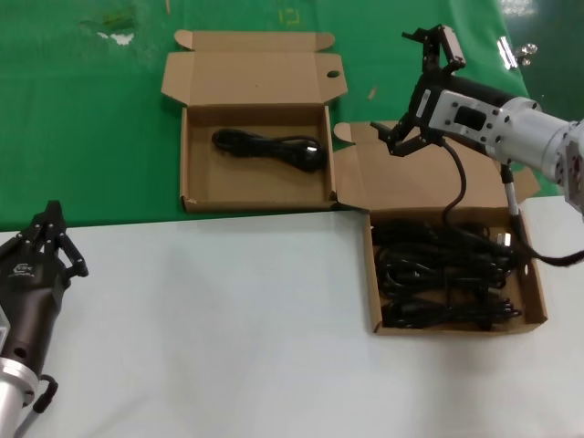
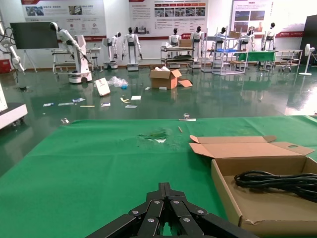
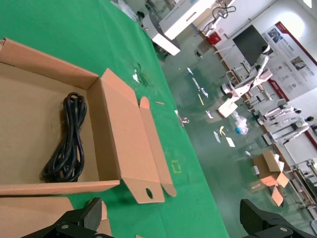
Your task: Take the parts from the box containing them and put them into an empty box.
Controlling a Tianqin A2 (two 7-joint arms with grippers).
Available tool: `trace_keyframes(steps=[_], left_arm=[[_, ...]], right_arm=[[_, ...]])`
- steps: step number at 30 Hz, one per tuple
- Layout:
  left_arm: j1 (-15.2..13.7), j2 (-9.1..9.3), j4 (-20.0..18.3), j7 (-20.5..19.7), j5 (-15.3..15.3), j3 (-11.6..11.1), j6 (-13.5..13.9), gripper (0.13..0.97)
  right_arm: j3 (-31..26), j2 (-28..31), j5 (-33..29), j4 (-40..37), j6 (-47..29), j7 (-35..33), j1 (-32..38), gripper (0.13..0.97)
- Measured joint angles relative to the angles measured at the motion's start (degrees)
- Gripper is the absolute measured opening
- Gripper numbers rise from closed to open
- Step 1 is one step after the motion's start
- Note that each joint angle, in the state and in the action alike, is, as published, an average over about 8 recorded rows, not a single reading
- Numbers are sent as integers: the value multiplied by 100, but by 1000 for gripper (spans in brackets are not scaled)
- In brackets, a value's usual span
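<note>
At the lower left of the head view, the left end effector [image 1: 53, 239] rests idle over the white bench [image 1: 228, 347], its black fingers drawn together to a narrow point and holding nothing. In the left wrist view the same fingers [image 2: 166, 208] meet at the bottom edge, aimed across the green mat [image 2: 89, 168].

Above centre, on the green mat, lies the open cardboard box [image 1: 196, 160] with its flap lid folded back; a small round hole [image 1: 333, 74] shows in the lid. Inside it lies a single black power cord [image 1: 270, 146], a looped bundle stretched along the box floor. The right wrist view shows that cord [image 3: 67, 144] lying lengthwise near one wall.

Right of centre, the second cardboard box [image 1: 538, 301] straddles the edge between mat and bench, its lid also open. Several black power cords [image 1: 447, 274] fill it, piled together.

At the upper right, the right end effector [image 1: 422, 89] hangs above that box's open lid, fingers spread wide. A black cable [image 1: 459, 178] runs down from beside it towards the pile; it is not gripped.
</note>
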Motion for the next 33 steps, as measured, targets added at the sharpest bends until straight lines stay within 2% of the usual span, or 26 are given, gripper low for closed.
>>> trace_keyframes(steps=[14, 28, 33], left_arm=[[0, 0, 0, 0, 0, 0, 0, 140], [0, 0, 0, 0, 0, 0, 0, 175], [0, 0, 0, 0, -1, 0, 0, 238]], right_arm=[[26, 10, 21, 156, 74, 129, -143, 966], [241, -28, 216, 1012, 612, 850, -1027, 966], [330, -43, 297, 1368, 835, 1148, -1394, 966]])
